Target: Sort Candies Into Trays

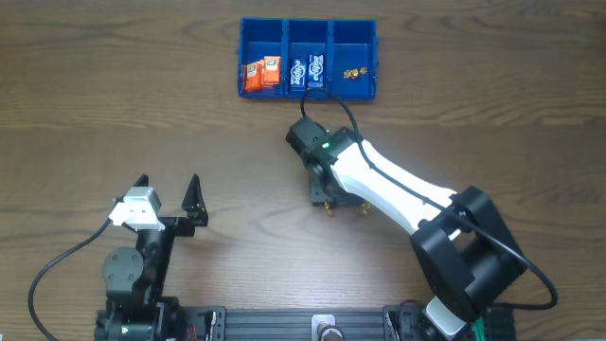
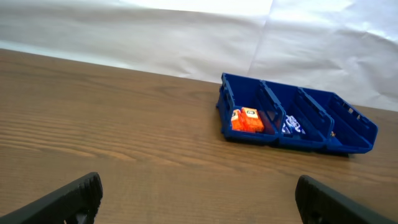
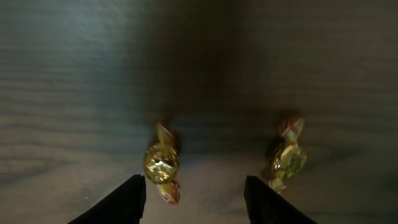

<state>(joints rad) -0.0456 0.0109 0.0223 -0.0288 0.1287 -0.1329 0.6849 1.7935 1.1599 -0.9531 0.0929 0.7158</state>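
A blue three-compartment tray (image 1: 308, 26) stands at the table's far middle, also in the left wrist view (image 2: 245, 92). It holds orange candies (image 1: 262, 73) on the left, blue-wrapped ones (image 1: 308, 69) in the middle and gold ones (image 1: 353, 72) on the right. My right gripper (image 1: 327, 192) hangs open, pointing down, low over two loose gold candies on the wood. One gold candy (image 3: 161, 163) lies between its fingers, close to one fingertip (image 3: 132, 193). The other gold candy (image 3: 287, 157) lies just outside the opposite finger. My left gripper (image 1: 169, 189) is open and holds nothing.
Bare wooden tabletop (image 1: 114, 104) spreads to both sides of the tray and between the arms. A white sheet (image 2: 186, 31) hangs behind the table's far edge. The right arm's cable (image 1: 327, 104) loops near the tray's front.
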